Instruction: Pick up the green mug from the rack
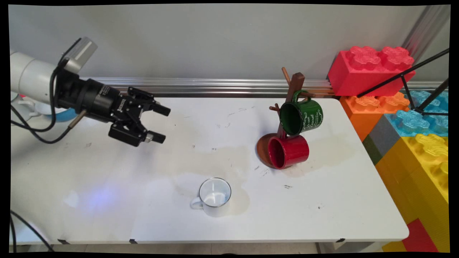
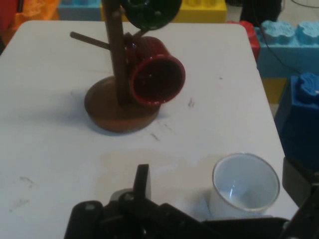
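I hold the gripper [image 1: 157, 123] spread and empty above the table [image 1: 107, 186], well apart from the white mug [image 1: 214, 197] and the rack [image 2: 117, 102] with its red mug [image 1: 288, 152] and green mug [image 1: 301, 116].

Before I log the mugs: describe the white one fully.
The white mug looks like enamelled metal, with a thin dark rim and a small loop handle pointing to the picture's left in the main view. It stands upright and empty on the table's near side, apart from the wooden mug tree. Nothing touches it.
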